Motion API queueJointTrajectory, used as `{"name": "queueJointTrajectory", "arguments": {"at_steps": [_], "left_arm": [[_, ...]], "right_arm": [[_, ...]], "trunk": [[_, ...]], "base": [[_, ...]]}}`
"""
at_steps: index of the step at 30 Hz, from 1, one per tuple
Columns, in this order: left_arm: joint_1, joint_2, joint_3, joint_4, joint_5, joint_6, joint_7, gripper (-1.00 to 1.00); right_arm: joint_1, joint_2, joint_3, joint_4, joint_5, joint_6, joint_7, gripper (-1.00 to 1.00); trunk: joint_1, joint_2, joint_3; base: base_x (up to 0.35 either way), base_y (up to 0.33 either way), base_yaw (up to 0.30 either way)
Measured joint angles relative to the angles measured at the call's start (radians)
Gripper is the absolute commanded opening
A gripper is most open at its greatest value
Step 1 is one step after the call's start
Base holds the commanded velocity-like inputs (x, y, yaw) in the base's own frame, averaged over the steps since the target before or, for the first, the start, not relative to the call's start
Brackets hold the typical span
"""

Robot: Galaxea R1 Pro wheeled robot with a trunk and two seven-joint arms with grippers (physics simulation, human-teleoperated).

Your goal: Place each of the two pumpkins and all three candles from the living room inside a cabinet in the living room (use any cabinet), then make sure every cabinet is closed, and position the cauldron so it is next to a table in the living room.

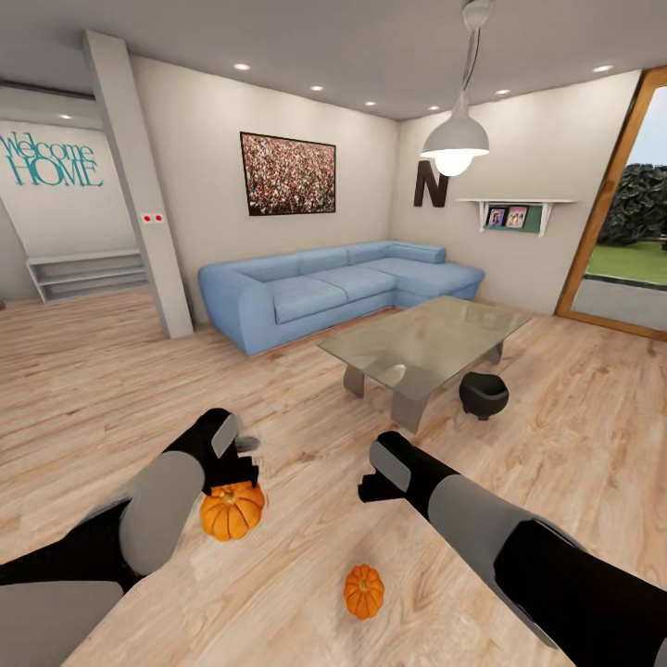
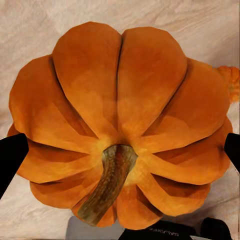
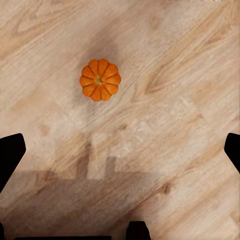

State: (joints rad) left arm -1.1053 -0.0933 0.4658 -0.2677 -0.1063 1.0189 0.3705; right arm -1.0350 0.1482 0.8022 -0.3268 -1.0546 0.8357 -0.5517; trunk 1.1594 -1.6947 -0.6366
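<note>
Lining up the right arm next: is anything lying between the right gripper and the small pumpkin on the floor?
No. In the right wrist view, only bare wood floor lies between the right gripper and the small pumpkin.

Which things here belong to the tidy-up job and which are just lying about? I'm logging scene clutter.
Job:
- pumpkin under the left claw
- second pumpkin on the floor
- black cauldron
- glass table beside it

Lying about:
- blue sofa
- pendant lamp
- wall picture
- wall shelf
</note>
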Motion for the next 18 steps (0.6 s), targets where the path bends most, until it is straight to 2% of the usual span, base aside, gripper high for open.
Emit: {"name": "queueJointTrajectory", "arguments": {"at_steps": [1, 2, 3, 5, 8, 10, 14, 18], "left_arm": [[0.0, 0.015, -0.001, 0.0, -0.016, 0.0, 0.019, -1.0], [-0.001, 0.027, -0.007, -0.001, -0.054, 0.005, 0.036, -1.0], [-0.001, 0.032, -0.012, -0.001, -0.077, 0.008, 0.042, -1.0], [0.0, 0.039, 0.0, 0.0, -0.039, -0.002, 0.054, -1.0], [0.0, 0.041, -0.004, -0.001, -0.06, -0.002, 0.062, -1.0], [0.0, 0.034, 0.001, 0.0, -0.048, -0.006, 0.063, -1.0], [0.0, 0.01, 0.003, 0.001, -0.043, -0.008, 0.066, -1.0], [0.0, 0.004, 0.004, 0.003, -0.048, -0.007, 0.067, -1.0]], "right_arm": [[0.0, 0.0, 0.0, -0.001, 0.0, 0.0, 0.0, 1.0], [0.0, 0.001, 0.0, -0.003, 0.001, -0.001, 0.0, 1.0], [0.0, 0.001, 0.0, -0.003, 0.001, -0.003, 0.0, 1.0], [0.0, 0.001, -0.002, -0.004, 0.002, -0.009, 0.0, 1.0], [0.0, 0.0, -0.005, -0.002, 0.002, -0.06, 0.0, 1.0], [0.0, 0.0, -0.006, 0.001, 0.001, -0.111, 0.001, 1.0], [0.0, -0.003, -0.006, 0.007, -0.001, -0.145, 0.002, 1.0], [0.001, -0.002, -0.005, 0.047, -0.003, -0.152, 0.008, 1.0]], "trunk": [[0.0, 0.0, 0.0], [0.004, -0.007, -0.003], [0.008, -0.014, -0.006], [0.015, -0.028, -0.012], [0.027, -0.049, -0.022], [0.034, -0.063, -0.028], [0.05, -0.091, -0.041], [0.065, -0.119, -0.053]], "base": [[0.0, 0.0, 0.0], [0.0, 0.0, 0.0], [0.0, 0.0, 0.0], [0.0, 0.0, 0.0], [0.0, 0.0, 0.0], [0.0, 0.0, 0.0], [0.0, 0.0, 0.0], [0.0, 0.0, 0.0]]}}
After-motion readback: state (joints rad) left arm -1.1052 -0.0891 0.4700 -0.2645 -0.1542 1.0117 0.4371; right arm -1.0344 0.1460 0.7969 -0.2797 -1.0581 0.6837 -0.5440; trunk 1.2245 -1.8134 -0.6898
